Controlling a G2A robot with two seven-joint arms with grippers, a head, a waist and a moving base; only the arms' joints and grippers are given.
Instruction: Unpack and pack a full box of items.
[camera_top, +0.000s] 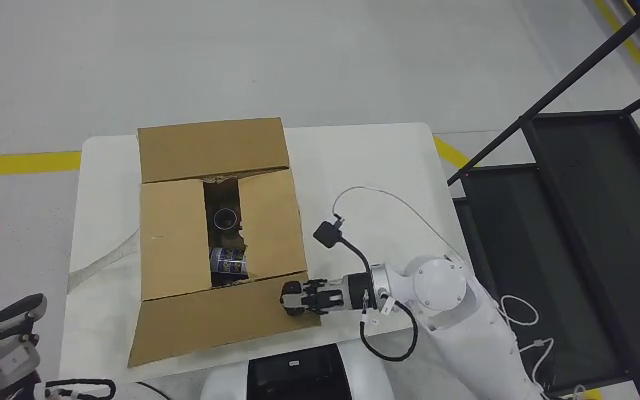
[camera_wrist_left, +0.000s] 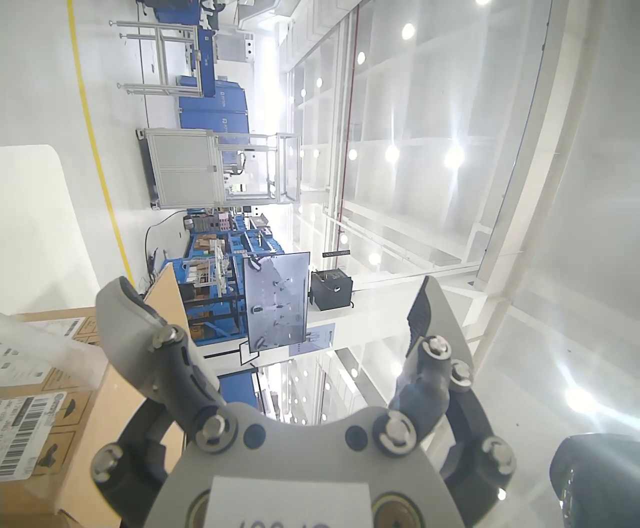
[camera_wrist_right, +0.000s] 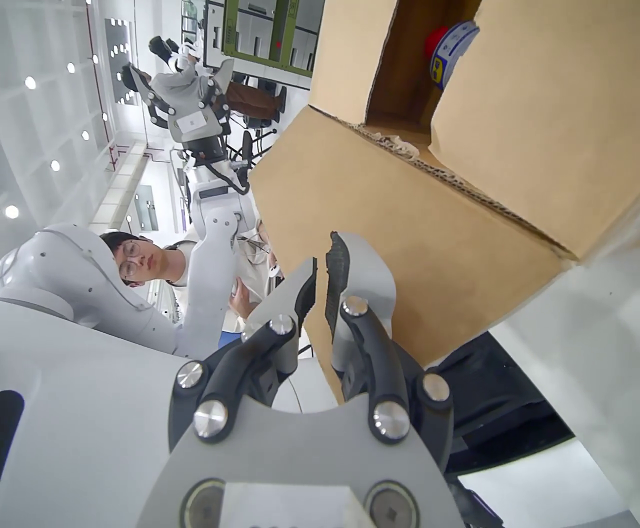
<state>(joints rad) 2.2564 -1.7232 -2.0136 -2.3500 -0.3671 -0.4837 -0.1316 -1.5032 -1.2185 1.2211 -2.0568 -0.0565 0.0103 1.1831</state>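
**Open carton on table, right claw at near flap**

Item 1: brown cardboard box (camera_top: 172, 240), standing toward the left of the white table (camera_top: 380, 170). The far flap is folded out flat. The near flap (camera_top: 200, 320) is spread toward the robot. The two side flaps leave a narrow opening between them.

Contents seen through the opening: a dark round-topped container (camera_top: 223, 215) at the far end. A blue-labelled cylindrical can (camera_top: 228, 262) lies on its side at the near end.

Item 2: right claw (camera_wrist_right: 320, 272), at the right-hand corner of the near flap. Its fingers are pressed almost together, both on the upper side of the flap.

Item 3: left claw (camera_wrist_left: 275, 300), with fingers spread wide apart. A labelled cardboard side is close by it.
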